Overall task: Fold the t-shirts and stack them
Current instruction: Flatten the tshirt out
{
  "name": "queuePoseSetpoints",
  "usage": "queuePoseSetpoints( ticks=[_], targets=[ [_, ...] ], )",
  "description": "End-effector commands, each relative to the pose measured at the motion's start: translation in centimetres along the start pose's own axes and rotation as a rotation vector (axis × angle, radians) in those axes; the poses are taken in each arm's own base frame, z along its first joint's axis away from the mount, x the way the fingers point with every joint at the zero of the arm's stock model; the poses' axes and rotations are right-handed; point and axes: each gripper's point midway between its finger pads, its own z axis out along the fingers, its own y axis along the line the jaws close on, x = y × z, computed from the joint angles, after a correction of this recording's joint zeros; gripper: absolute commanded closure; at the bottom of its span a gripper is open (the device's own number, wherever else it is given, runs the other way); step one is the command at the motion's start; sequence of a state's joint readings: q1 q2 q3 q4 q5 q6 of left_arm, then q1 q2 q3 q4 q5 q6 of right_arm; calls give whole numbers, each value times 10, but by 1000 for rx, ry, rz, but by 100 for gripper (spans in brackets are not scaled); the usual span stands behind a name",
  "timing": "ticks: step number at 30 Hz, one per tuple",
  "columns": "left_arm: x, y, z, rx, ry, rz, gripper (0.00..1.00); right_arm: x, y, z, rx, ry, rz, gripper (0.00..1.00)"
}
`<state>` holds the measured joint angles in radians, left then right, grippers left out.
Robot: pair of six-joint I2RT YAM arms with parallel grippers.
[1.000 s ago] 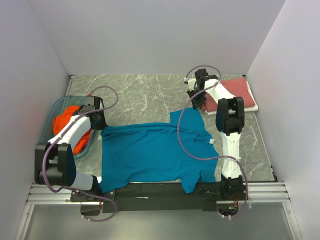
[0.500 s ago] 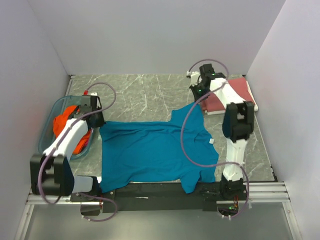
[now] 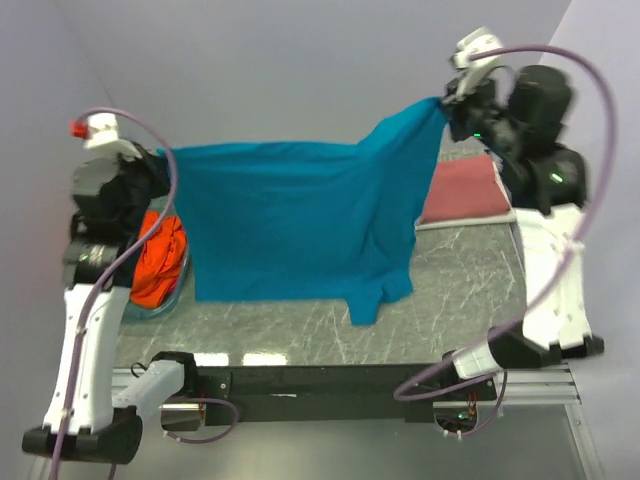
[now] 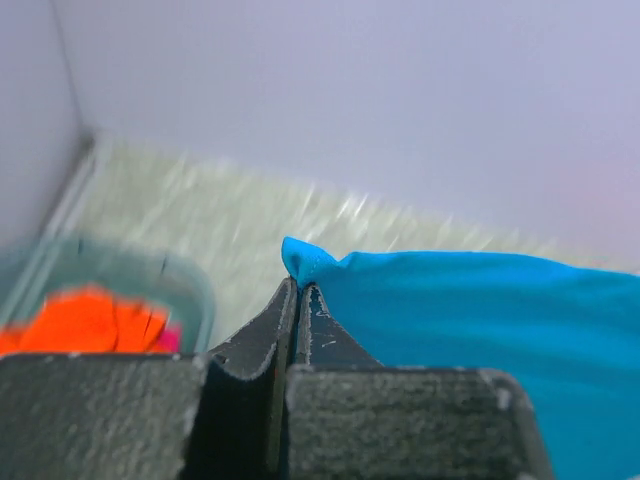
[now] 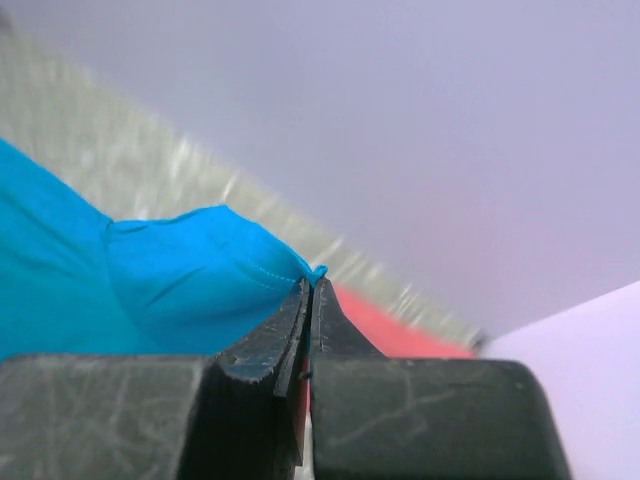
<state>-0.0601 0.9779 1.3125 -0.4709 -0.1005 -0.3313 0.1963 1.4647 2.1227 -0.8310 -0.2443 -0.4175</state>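
The teal blue t-shirt (image 3: 300, 215) hangs in the air, stretched between both arms above the table. My left gripper (image 3: 158, 168) is shut on its left edge, seen in the left wrist view (image 4: 298, 285) pinching a corner of the cloth (image 4: 470, 310). My right gripper (image 3: 447, 110) is shut on its right edge, in the right wrist view (image 5: 311, 285) pinching the cloth (image 5: 150, 290). The dusty red t-shirt (image 3: 463, 187) lies folded at the back right. The bright orange t-shirt (image 3: 160, 262) lies bunched in the tub at the left.
The translucent blue tub (image 3: 186, 268) stands at the left of the marble table (image 3: 450, 300), partly behind the left arm. Walls close in on the back, left and right. A black rail (image 3: 310, 382) runs along the near edge.
Both arms have lifted high and the teal shirt has risen off the table; it lay flat before and now hangs spread between the grippers.
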Motion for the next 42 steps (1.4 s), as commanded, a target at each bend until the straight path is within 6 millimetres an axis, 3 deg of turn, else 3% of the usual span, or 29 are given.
queuePoseSetpoints(
  ticks=[1, 3, 4, 6, 7, 12, 13, 16, 21, 26, 29, 30, 31, 32, 33, 34, 35, 36, 37, 39, 40, 41, 42],
  targets=[
    [-89, -32, -49, 126, -249, -66, 99, -67, -13, -77, 98, -184, -47, 100],
    [-117, -43, -75, 182, -333, -96, 99, -91, -17, -105, 137, -271, -62, 100],
    [-135, -51, -93, 225, -380, -106, 99, -106, -16, -133, 164, -333, -74, 100],
    [-161, -63, -124, 291, -460, -131, 99, -126, -19, -166, 214, -422, -89, 100],
    [-169, -69, -136, 328, -490, -135, 99, -138, -18, -194, 241, -481, -100, 100],
    [-201, -83, -195, 437, -613, -186, 99, -166, -19, -270, 354, -635, -135, 100],
    [-208, -84, -205, 448, -635, -190, 99, -173, -15, -293, 380, -680, -146, 100],
    [-217, -83, -224, 458, -675, -201, 99, -184, -13, -321, 439, -734, -167, 100],
    [-219, -78, -226, 424, -689, -196, 99, -184, -24, -315, 478, -720, -164, 100],
    [-203, -71, -197, 375, -637, -172, 99, -168, -35, -269, 442, -632, -150, 100],
    [-173, -68, -158, 351, -547, -152, 99, -148, -40, -225, 393, -542, -148, 100],
    [-150, -64, -132, 332, -479, -147, 99, -140, -39, -210, 359, -512, -148, 100],
    [-137, -65, -120, 340, -448, -140, 99, -117, -40, -177, 319, -435, -141, 100],
    [-122, -63, -103, 332, -405, -136, 99, -103, -39, -159, 293, -397, -136, 100],
    [-88, -56, -76, 307, -323, -135, 99, -93, -39, -143, 275, -383, -143, 100],
    [-70, -53, -61, 298, -282, -130, 99, -55, -33, -106, 210, -295, -132, 100],
    [-54, -50, -42, 286, -249, -124, 100, -38, -30, -88, 177, -265, -134, 100],
    [-15, -40, -18, 254, -166, -121, 100, -27, -31, -69, 164, -258, -144, 100],
    [4, -35, -3, 235, -126, -114, 99, 15, -24, -36, 112, -177, -121, 100],
    [60, -17, 38, 169, 0, -100, 99, 48, -17, 0, 50, -136, -126, 100],
    [76, -11, 51, 142, 39, -94, 100, 90, -9, 35, -10, -52, -91, 100],
    [106, -2, 77, 103, 114, -86, 100, 106, -1, 52, -68, -34, -81, 100],
    [124, 3, 90, 84, 157, -80, 100, 121, 3, 69, -103, -12, -78, 100]
  ],
)
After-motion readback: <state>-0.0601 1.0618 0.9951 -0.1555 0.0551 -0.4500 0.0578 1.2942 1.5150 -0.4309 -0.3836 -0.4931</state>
